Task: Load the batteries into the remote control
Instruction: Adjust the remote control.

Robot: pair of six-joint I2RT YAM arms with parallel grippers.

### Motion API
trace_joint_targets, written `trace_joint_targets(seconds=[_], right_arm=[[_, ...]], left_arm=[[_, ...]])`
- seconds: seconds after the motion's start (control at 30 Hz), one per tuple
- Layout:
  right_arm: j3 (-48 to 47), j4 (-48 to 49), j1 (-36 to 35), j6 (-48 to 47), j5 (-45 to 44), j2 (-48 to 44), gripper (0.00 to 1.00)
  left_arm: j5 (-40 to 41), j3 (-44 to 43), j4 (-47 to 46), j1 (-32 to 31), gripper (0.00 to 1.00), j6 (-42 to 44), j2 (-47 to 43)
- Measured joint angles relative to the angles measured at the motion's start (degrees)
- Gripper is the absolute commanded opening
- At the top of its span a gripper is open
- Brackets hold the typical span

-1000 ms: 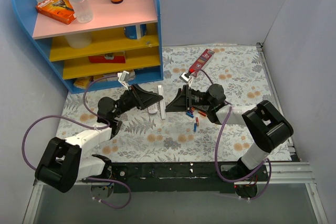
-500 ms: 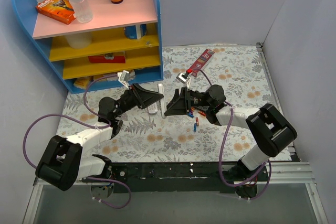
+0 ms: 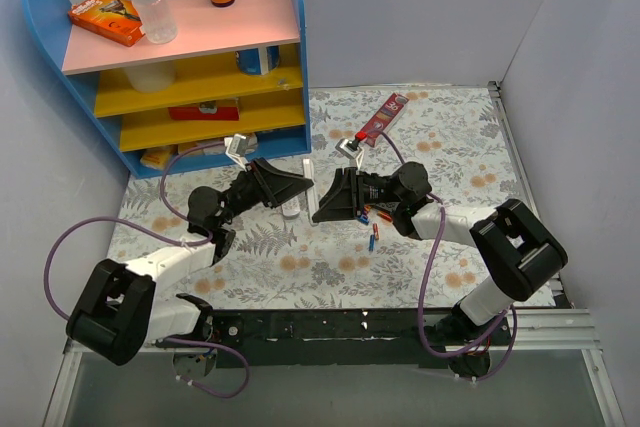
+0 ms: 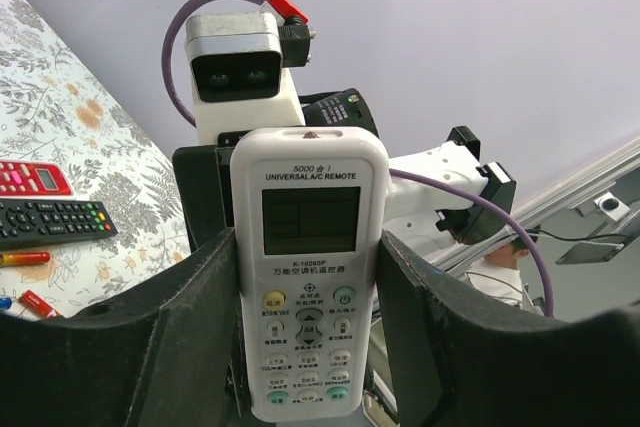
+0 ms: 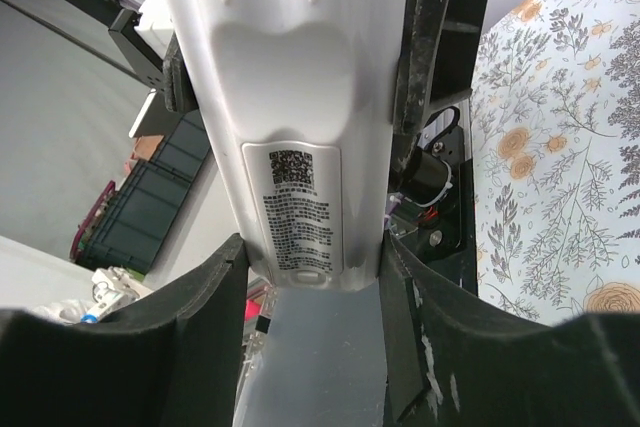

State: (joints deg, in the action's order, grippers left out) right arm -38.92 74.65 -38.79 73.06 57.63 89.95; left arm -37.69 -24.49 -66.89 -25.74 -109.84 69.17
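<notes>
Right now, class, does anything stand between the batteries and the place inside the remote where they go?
Yes. The remote has a back cover that looks shut, so the batteries on the table cannot enter yet.

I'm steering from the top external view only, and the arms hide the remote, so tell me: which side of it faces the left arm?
Observer: The button side. In the left wrist view the remote control stands screen up, clamped in the left gripper.
Operator: And the right arm's camera?
Observer: It sees the back: a printed label on what looks like the shut battery cover. The right gripper flanks it closely; whether it presses, I cannot tell.
Operator: Anything hidden under the arms?
Observer: A black remote lies beside the red-and-white remote.
</notes>
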Motion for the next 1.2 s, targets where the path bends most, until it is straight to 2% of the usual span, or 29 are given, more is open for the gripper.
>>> trace_joint_targets(seconds=[0.03, 0.07, 0.13, 0.2, 0.33, 0.53, 0.67, 0.83, 1.0, 1.2], right_arm=[[0.0, 0.1, 0.0, 0.0, 0.0, 0.0, 0.01], [0.0, 0.1, 0.0, 0.0, 0.0, 0.0, 0.01], [0.0, 0.1, 0.0, -0.1, 0.2, 0.0, 0.01], [0.0, 0.1, -0.1, -0.2, 0.3, 0.0, 0.01], [0.0, 0.1, -0.2, -2.0, 0.8, 0.0, 0.01], [0.2, -2.8, -0.2, -13.9, -0.2, -3.6, 0.01], [-0.3, -19.0, -0.3, -30.2, -6.1, -10.8, 0.01], [-4.9, -40.7, -1.1, -46.7, -15.6, -15.8, 0.01], [-8.7, -52.8, -1.6, -55.5, -22.9, -17.4, 0.01], [-11.1, -62.3, -3.7, -60.8, -30.0, -17.4, 0.01]], left_arm=[[0.0, 0.0, 0.4, 0.0, 0.53, 0.4, -0.5], [0.0, 0.0, 0.5, 0.0, 0.74, 0.4, -0.5], [0.2, 0.0, 2.3, -0.1, 0.97, 1.8, -1.5], [0.5, 0.0, 5.3, -0.2, 0.98, 3.5, -3.3], [2.1, -1.5, 17.4, -0.3, 0.98, 9.3, -8.8], [6.2, -10.0, 38.4, -0.3, 0.98, 17.7, -13.9], [6.9, -14.1, 46.2, -1.0, 0.98, 19.6, -14.4], [8.7, -14.9, 52.2, -1.5, 0.98, 20.6, -14.2], [11.2, -14.9, 56.4, -3.4, 0.98, 22.4, -13.8], [13.8, -15.4, 57.5, -5.0, 0.98, 24.0, -12.2]])
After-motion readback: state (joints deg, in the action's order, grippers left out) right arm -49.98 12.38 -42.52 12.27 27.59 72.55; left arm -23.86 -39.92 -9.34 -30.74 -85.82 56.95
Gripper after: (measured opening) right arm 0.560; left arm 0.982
